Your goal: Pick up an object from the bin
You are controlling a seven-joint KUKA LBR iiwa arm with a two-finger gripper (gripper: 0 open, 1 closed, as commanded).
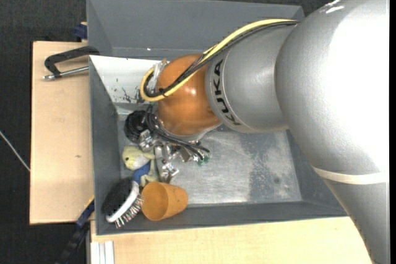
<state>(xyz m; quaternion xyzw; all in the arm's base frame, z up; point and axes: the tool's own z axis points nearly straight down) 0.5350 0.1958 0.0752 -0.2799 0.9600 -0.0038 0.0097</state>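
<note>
Over scuffed bin floor, probably claw

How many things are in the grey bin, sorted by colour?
Orange: 1, a cup
Black and white: 1, a brush
Pale yellow: 1, a lumpy thing
Black: 1, a round thing
Total: 4 that show; the arm may hide more.

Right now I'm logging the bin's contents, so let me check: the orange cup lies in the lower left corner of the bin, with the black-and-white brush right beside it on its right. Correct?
Not quite. The camera view shows the black-and-white brush on the left of the orange cup, not on its right. The rest holds: the cup lies in the lower left corner of the bin, with the brush right beside it.
</note>
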